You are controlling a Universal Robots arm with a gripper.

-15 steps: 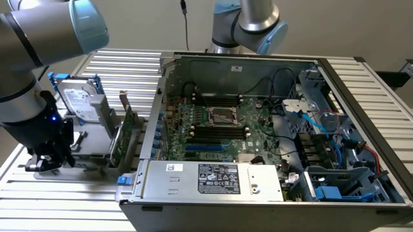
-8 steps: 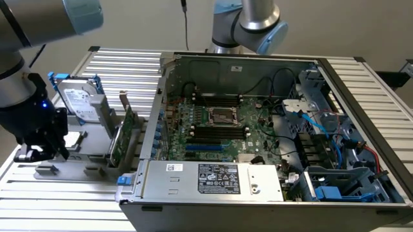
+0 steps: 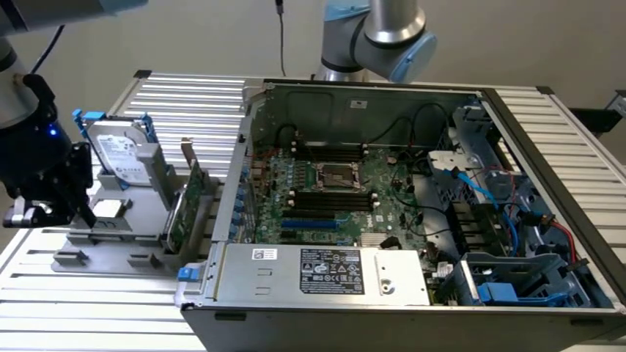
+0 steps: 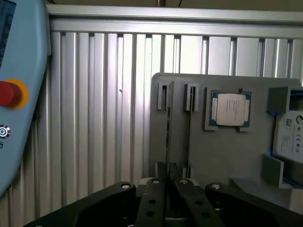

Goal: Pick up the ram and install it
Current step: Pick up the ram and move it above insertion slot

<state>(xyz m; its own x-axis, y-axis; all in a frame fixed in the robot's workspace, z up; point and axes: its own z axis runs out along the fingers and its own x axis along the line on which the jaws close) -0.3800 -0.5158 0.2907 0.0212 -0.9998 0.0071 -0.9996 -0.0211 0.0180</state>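
Gripper: we are seeing the gripper (image 4: 172, 185) with its jaws drawn close together, pinching the thin edge of the ram (image 4: 167, 127) at its near end.
Ram: it is held on edge in the air above the gray fixture (image 4: 227, 156), outside the computer case (image 3: 391, 99), toward the exterior view's left.
Long axis: the stick is running straight out from between the jaws, in line with them, so they are pressing across its thin faces (there is one arm here, so no choice of arm).
Neighbours: a second slot (image 4: 189, 123) is lying just beside the ram, and we cannot tell whether it is holding a stick. A processor (image 4: 230, 109) is sitting in its pocket beyond that.
Memory slots: the memory slots (image 3: 333, 196) are lying well apart from the gripper, inside the case.
Writing: we are finding print on the hard drive (image 3: 122, 158) and on the power supply label (image 3: 333, 271), but none of it is legible.
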